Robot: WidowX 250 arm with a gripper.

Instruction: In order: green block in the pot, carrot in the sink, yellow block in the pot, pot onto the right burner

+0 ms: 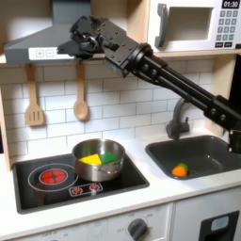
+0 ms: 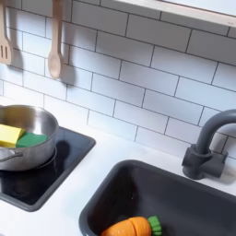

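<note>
Stainless steel dominates the left of the scene, where the pot (image 1: pixel 98 158) is seen on the black stovetop (image 1: pixel 56 184) in the first exterior view, resting on the burner to the right of a red-ringed burner (image 1: pixel 52 175). Inside the pot, the yellow block (image 1: pixel 91 160) and the green block (image 1: pixel 111 157) are seen side by side, touching; in the second exterior view the yellow block (image 2: pixel 9 135) is shown at the left and the green block (image 2: pixel 32 140) just to its right, within the pot (image 2: pixel 37 120). Two wooden utensils (image 1: pixel 81 105) are hung on the white tiled wall behind. Above the stove, near the range hood (image 1: pixel 42 42), the gripper (image 1: pixel 77 42) is held high and well apart from the pot; nothing is seen between its dark fingers, but how wide they stand cannot be told. The black arm (image 1: pixel 179 89) is stretched down toward the first exterior view's right. Further right, the carrot (image 2: pixel 129 227) is seen lying in the dark grey sink (image 2: pixel 184 198), its green top pointed to the second exterior view's right, with the dark faucet (image 2: pixel 205 147) standing at the far rim.
</note>
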